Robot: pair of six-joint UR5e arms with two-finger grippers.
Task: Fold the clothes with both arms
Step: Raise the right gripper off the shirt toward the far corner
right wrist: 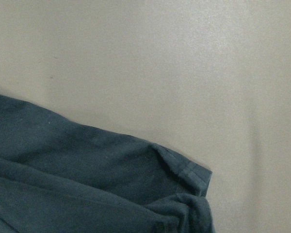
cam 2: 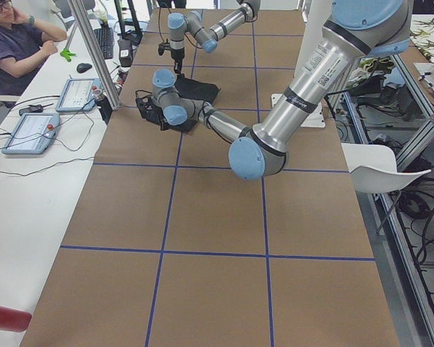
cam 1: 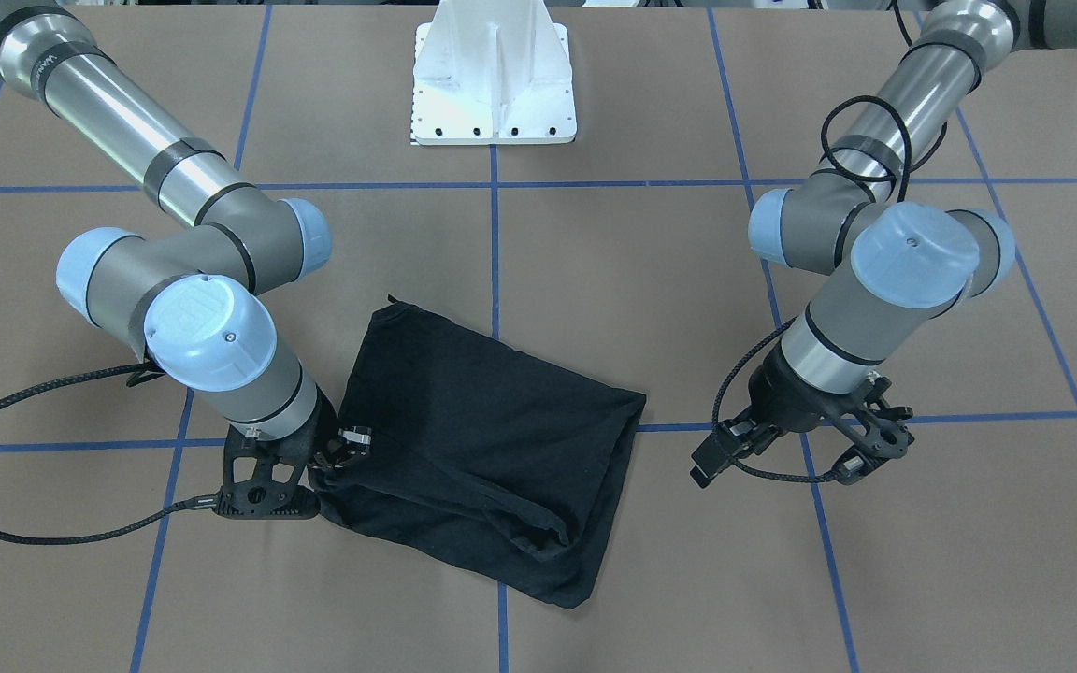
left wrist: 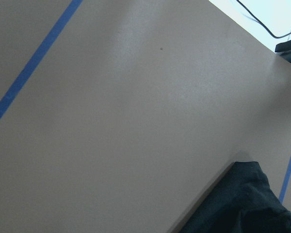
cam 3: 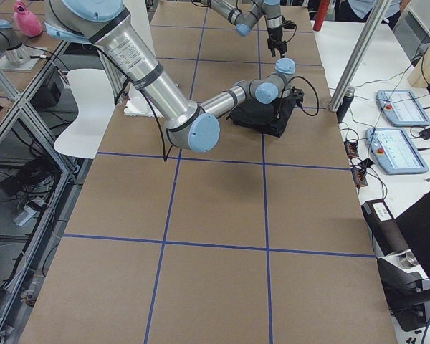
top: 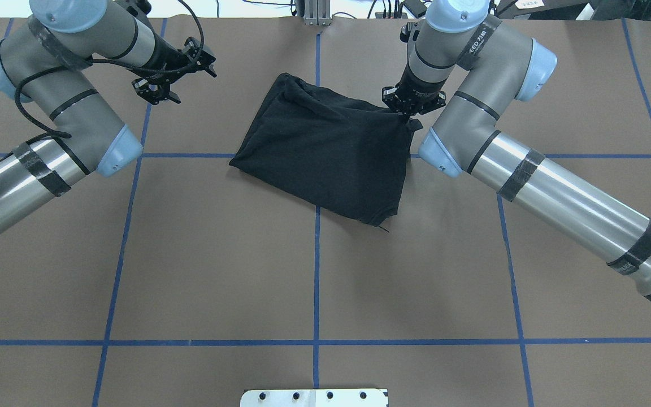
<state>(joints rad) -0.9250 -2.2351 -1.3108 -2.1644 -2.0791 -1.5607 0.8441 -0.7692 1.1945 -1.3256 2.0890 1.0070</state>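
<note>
Corner of the black T-shirt (top: 325,147), folded on the table (top: 218,254), sits pinched in my right gripper (top: 408,114) while my left gripper (top: 174,76) hangs open and empty; a one-sided pull could drag the fold apart.

The right gripper (cam 3: 287,107) on the near arm touches the right edge of the black T-shirt (cam 3: 251,119) on the bench (cam 3: 215,209). The left gripper (cam 3: 275,46) hangs farther off, apart.

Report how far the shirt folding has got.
Done: the T-shirt lies folded into a compact, rough rectangle, print hidden. In hand: the right gripper appears to pinch one corner; the left gripper hangs open, off the cloth. Left: likely a final fold or straightening, then release.
</note>
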